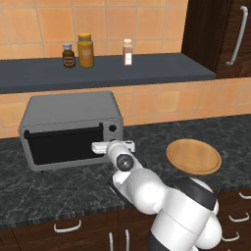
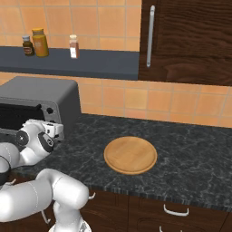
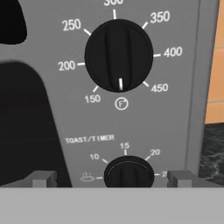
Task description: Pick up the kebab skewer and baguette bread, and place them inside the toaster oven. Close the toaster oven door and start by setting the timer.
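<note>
Now squared up to the toaster oven (image 1: 73,128), jaws of the gripper (image 3: 112,178) spread wide either side of the toast/timer knob (image 3: 128,172), low centre of hand view. Small, rigid, probably slick; best pinched across its raised ridge.

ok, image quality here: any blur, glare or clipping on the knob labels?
Hand view: temperature knob numerals sharp, no glare; timer knob cut by the bottom edge. Left base view: toaster oven flat-lit, knobs too small to read. Right base view: wooden plate slightly soft.
</note>
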You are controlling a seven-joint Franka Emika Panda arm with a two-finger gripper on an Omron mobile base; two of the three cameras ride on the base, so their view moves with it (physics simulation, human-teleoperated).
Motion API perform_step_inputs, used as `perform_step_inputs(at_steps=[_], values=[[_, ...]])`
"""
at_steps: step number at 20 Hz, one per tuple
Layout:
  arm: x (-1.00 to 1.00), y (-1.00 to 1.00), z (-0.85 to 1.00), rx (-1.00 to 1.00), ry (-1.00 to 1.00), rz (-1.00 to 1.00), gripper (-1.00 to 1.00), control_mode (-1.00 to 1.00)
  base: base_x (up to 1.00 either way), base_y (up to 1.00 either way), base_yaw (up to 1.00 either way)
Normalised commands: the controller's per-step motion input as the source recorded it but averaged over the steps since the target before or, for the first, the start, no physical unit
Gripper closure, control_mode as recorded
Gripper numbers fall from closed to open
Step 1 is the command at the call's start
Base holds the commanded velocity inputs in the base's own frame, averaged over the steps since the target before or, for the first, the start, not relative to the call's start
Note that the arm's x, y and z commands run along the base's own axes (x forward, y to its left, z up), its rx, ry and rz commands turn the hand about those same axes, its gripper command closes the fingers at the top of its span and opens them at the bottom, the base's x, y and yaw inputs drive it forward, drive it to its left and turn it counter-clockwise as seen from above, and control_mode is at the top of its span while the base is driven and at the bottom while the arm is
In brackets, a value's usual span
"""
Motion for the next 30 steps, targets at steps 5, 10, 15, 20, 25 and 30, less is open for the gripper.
perform_step_inputs(at_steps=[5, 10, 15, 20, 25, 30], values=[[0.00, 0.00, 0.00, 0.00, 0.00, 0.00, 1.00, -1.00, 0.00, 0.00, 0.00], [0.00, 0.00, 0.00, 0.00, 0.00, 0.00, 1.00, -1.00, 0.00, 0.00, 0.00], [0.15, 0.00, -0.09, 0.00, -0.07, 0.02, 1.00, -1.00, 0.00, 0.00, 0.00], [0.13, 0.00, -0.07, 0.09, -0.11, 0.00, 1.00, -1.00, 0.00, 0.00, 0.00], [0.00, -0.01, -0.01, 0.23, -0.11, 0.00, 1.00, -1.00, 0.00, 0.00, 0.00], [0.00, 0.01, 0.00, 0.20, -0.06, -0.02, 1.00, -1.00, 0.00, 0.00, 0.00]])
